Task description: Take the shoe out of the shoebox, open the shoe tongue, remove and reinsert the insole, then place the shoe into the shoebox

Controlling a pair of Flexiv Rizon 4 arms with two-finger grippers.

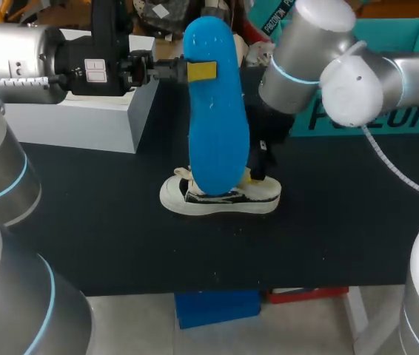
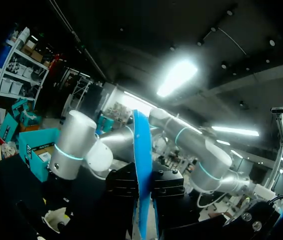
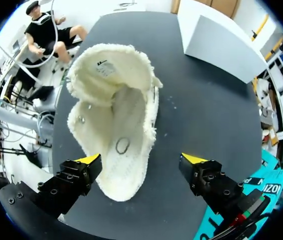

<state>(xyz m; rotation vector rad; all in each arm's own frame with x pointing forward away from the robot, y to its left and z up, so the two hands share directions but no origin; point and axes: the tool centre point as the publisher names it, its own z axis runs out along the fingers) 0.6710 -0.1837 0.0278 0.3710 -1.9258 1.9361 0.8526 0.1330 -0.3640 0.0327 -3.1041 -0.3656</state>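
A white shoe (image 1: 220, 198) stands on the black table (image 1: 106, 222), its tongue pulled open so the cream lining (image 3: 116, 125) shows. The blue insole (image 1: 213, 111) hangs in the air above and in front of the shoe, with my left gripper (image 1: 198, 72) shut on its upper part. In the left wrist view the insole (image 2: 142, 170) appears edge-on between the dark fingers. My right gripper (image 3: 141, 160) is open just above the shoe's heel end; one finger (image 3: 79, 175) is beside the shoe and the other stands over bare table. In the head view the right gripper (image 1: 257, 171) is partly hidden behind the insole.
The white shoebox (image 1: 84, 118) sits at the back left of the table, also visible as the shoebox (image 3: 221, 42) ahead of the right gripper. A teal box (image 1: 376, 111) stands at the back right. The table's front edge (image 1: 217, 287) runs close below the shoe.
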